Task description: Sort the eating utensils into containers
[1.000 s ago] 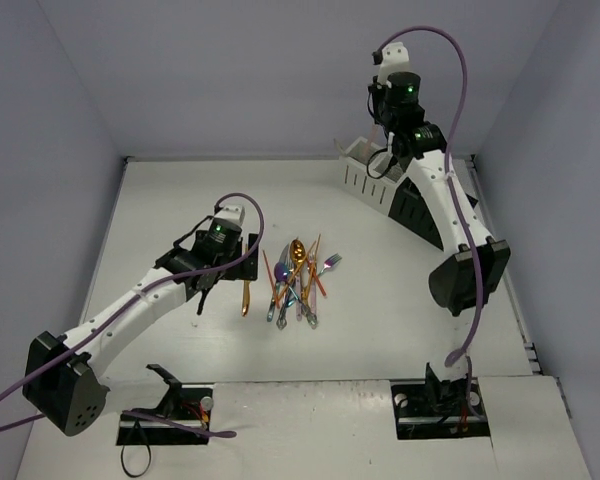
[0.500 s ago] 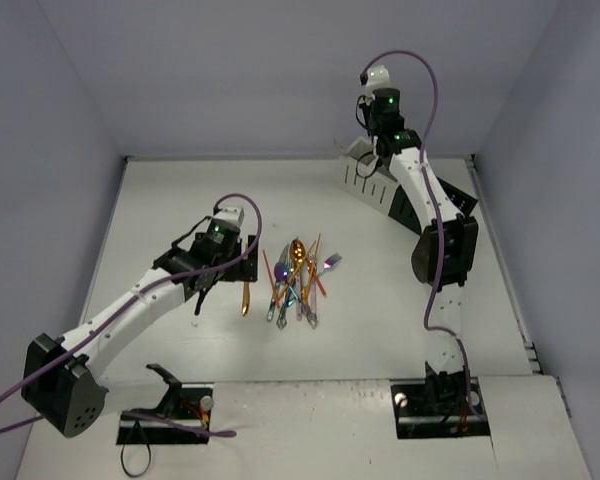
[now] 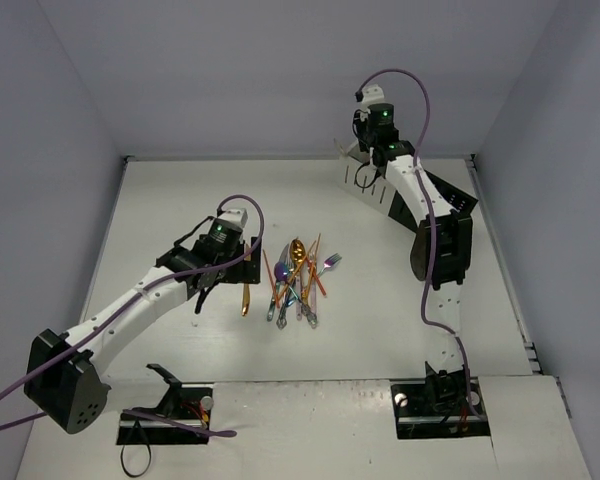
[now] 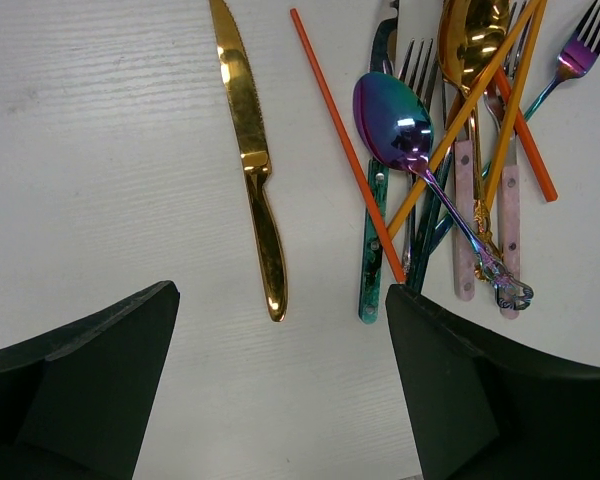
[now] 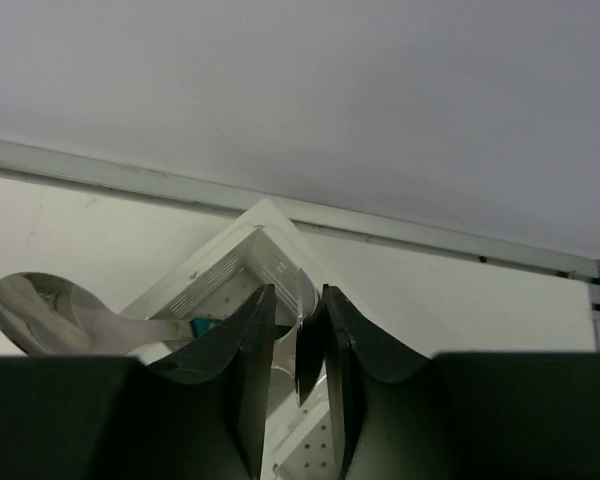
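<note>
— Looking at the left hand (image 4: 280, 292), what do we see?
— We see it spread wide and holding nothing. It hangs over the gold knife (image 4: 252, 150), which lies flat on the surface (image 3: 180, 200), just left of the pile of utensils (image 4: 450, 170) near the middle.
— And the right hand (image 5: 298, 295)?
— We find it above the white caddy (image 5: 242, 260) at the far right corner, with the black caddy (image 3: 405, 213) joined beside it. Its fingers stand close together with a thin dark sliver between them, and we cannot tell whether they grip it. A silver spoon (image 5: 30, 300) shows its bowl at that caddy's side.
</note>
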You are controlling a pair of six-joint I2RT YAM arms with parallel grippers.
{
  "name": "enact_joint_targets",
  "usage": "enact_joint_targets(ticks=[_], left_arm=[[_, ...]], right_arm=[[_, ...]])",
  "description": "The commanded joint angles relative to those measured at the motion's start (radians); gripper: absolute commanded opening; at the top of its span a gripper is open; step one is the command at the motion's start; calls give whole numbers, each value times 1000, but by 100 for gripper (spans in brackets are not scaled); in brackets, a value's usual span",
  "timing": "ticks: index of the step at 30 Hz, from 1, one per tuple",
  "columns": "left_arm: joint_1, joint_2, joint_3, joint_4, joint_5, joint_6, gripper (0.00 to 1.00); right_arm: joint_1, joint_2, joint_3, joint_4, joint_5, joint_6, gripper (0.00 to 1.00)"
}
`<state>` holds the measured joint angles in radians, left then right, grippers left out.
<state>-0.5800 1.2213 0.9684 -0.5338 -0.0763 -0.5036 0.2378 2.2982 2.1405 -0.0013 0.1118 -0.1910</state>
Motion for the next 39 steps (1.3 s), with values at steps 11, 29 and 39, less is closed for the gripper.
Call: enact_joint_targets(ticks=[11,29,39], left_arm=[[0,68,52,50,73,-128,79],[-190,368,204,41,10,-449,59],[-245,541,317,0,-10,-576,42]], right_arm=[[-12,-353,-168,89,-13,35,73],[-12,-1148,-888,55,83,239,88],[-12,-1375,-1091,-43,45,289,88]])
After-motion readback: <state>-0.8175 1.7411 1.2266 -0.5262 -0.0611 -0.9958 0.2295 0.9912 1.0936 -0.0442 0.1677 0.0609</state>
